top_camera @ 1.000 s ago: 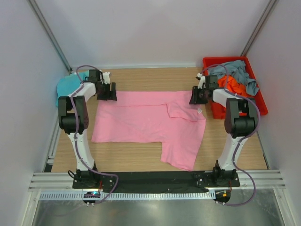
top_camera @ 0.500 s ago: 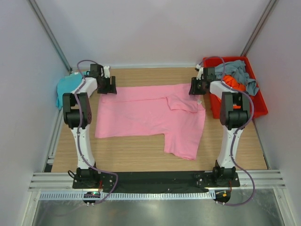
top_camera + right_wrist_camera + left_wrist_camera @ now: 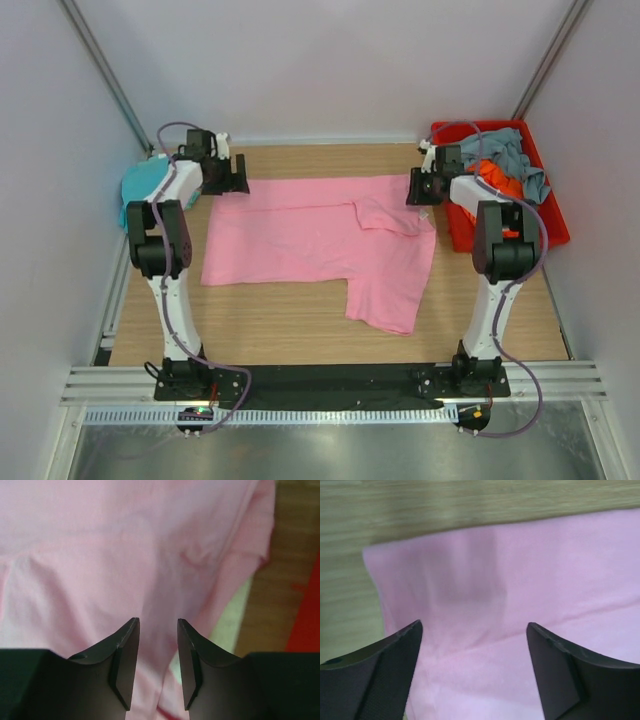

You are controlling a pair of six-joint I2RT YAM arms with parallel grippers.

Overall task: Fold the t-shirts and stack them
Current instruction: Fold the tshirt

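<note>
Nearest the arms' bases, the table [image 3: 280, 340] shows bare, pale wood grain along its near edge. The pink t-shirt [image 3: 300, 240] lies flat across the middle of the table, soft and matte, in an uneven L shape. Its right part reaches closer to the near edge than its left, and a small flap is folded over by its far right corner. At the shirt's far left corner the left gripper [image 3: 474, 624] hovers with its dark fingers spread wide and nothing between them. At the far right corner the right gripper [image 3: 158, 620] has its fingers a narrow gap apart, with pink cloth showing through and none caught. At the table's far left corner a teal t-shirt [image 3: 140, 183] is bunched, partly hidden by the left arm. At the far right corner a red plastic bin [image 3: 556, 222] holds a crumpled orange t-shirt [image 3: 502, 183] and a grey-blue t-shirt [image 3: 500, 146], both partly covered by the right arm.
</note>
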